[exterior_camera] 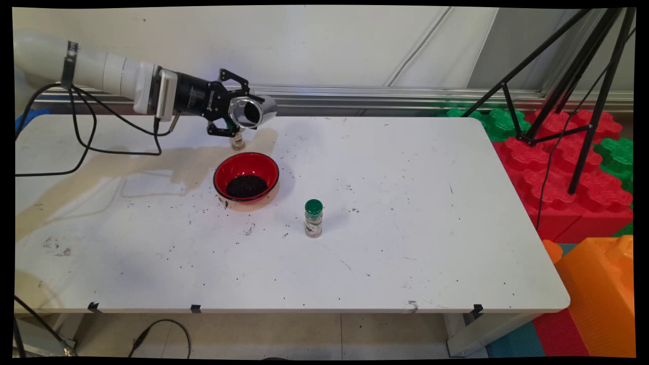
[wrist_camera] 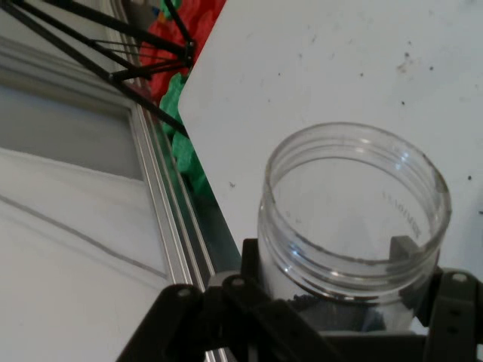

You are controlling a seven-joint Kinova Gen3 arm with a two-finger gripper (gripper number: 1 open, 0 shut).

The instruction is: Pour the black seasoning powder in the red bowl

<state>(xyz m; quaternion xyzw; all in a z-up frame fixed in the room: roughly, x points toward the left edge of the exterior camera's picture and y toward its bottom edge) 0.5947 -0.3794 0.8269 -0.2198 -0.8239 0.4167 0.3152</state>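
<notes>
Gripper (exterior_camera: 234,112): closed on a clear, lidless jar (exterior_camera: 251,111), held on its side above the surface's (exterior_camera: 405,243) far left part.
Jar (wrist_camera: 351,219): nearly empty, mouth facing outward.
Red bowl (exterior_camera: 246,176): just in front of the gripper, holding dark grains.
Green-lidded spice jar (exterior_camera: 313,218): upright, right of the bowl, apart.

White table (exterior_camera: 405,167), upper surface strewn with dark specks (exterior_camera: 249,230). Small spice jar (exterior_camera: 313,218) with green lid, upright near the table's middle. Black tripod (exterior_camera: 568,101) beyond the right end, legs resting on red foam blocks (exterior_camera: 537,167); green foam blocks (exterior_camera: 499,124) behind and beside these. Orange block (exterior_camera: 603,284) at the near right corner. Metal rail (exterior_camera: 380,94) along the wall.
</notes>
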